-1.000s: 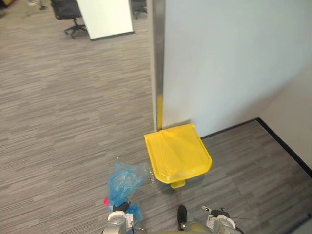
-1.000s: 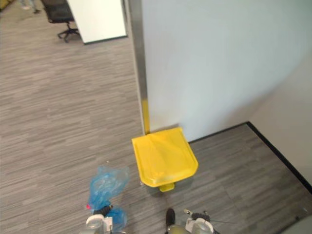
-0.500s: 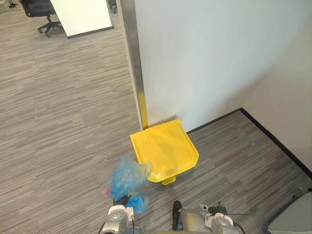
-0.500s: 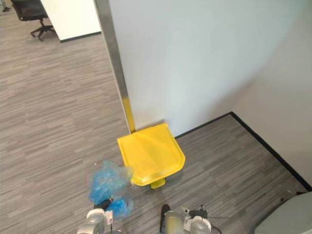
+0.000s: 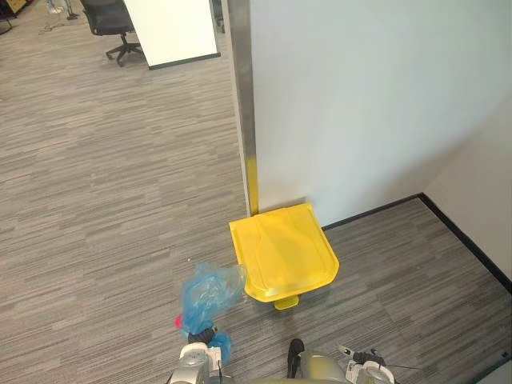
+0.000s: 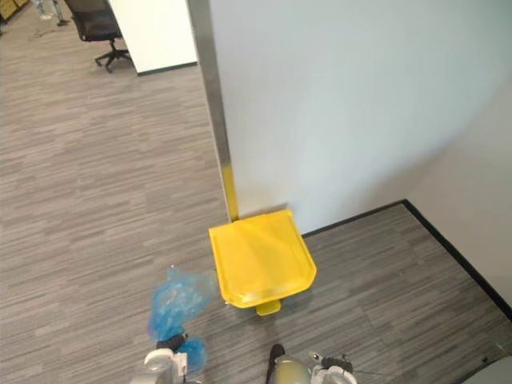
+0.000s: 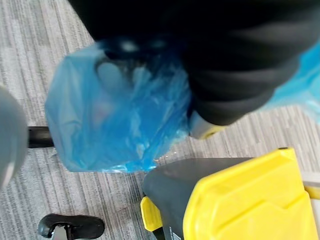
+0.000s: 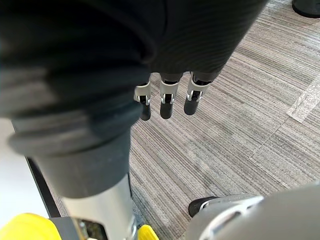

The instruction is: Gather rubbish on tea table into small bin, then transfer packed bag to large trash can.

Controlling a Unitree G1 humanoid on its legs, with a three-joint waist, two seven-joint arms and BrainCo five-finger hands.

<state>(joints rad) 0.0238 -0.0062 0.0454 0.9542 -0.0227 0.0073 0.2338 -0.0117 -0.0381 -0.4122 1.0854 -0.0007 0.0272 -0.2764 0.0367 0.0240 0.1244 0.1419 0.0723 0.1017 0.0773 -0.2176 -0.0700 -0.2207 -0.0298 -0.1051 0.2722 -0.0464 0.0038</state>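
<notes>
Left hand: my left hand [image 7: 235, 70] is carrying the blue plastic bag [image 5: 210, 292] clear of the grey carpet floor [image 5: 104, 200]. The bag is bunching round the hand, which is closed on it.
Bag: it is hanging at 8 o'clock from the yellow pedal trash can [image 5: 282, 252], just beside the lid's edge.
Trash can: it is standing with its lid down and its 1 pedal [image 5: 286, 302] pointing to 6 o'clock. The white wall [image 5: 376, 96] and metal post [image 5: 242, 96] are at its 12 o'clock.
Right hand: my right hand [image 8: 166, 102] is hanging with relaxed fingers, holding nothing.
Far off: 1 black office chair [image 5: 112, 20] is standing at 11 o'clock.
</notes>
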